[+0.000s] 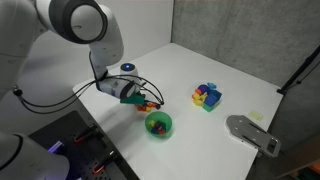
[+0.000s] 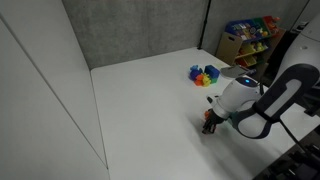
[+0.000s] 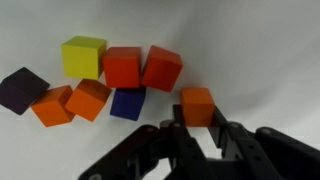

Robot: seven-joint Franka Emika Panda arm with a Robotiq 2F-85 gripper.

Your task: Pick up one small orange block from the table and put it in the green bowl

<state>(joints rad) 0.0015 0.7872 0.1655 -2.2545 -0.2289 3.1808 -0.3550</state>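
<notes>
In the wrist view my gripper (image 3: 198, 128) has its two fingers against the sides of a small orange block (image 3: 197, 103) that sits on the white table (image 3: 270, 60). In both exterior views the gripper (image 1: 147, 103) (image 2: 210, 122) is low over the table beside the block pile. The green bowl (image 1: 158, 125) stands just in front of the gripper near the table's edge, with small coloured pieces in it. The arm hides the bowl in one exterior view.
Beside the held block lie two more orange blocks (image 3: 52, 105) (image 3: 90, 99), two red blocks (image 3: 122, 66) (image 3: 162, 67), a yellow one (image 3: 83, 56), a blue one (image 3: 128, 102) and a dark purple one (image 3: 22, 88). A cluster of blue, yellow and purple pieces stands farther off. A grey device (image 1: 250, 132) lies near a table corner.
</notes>
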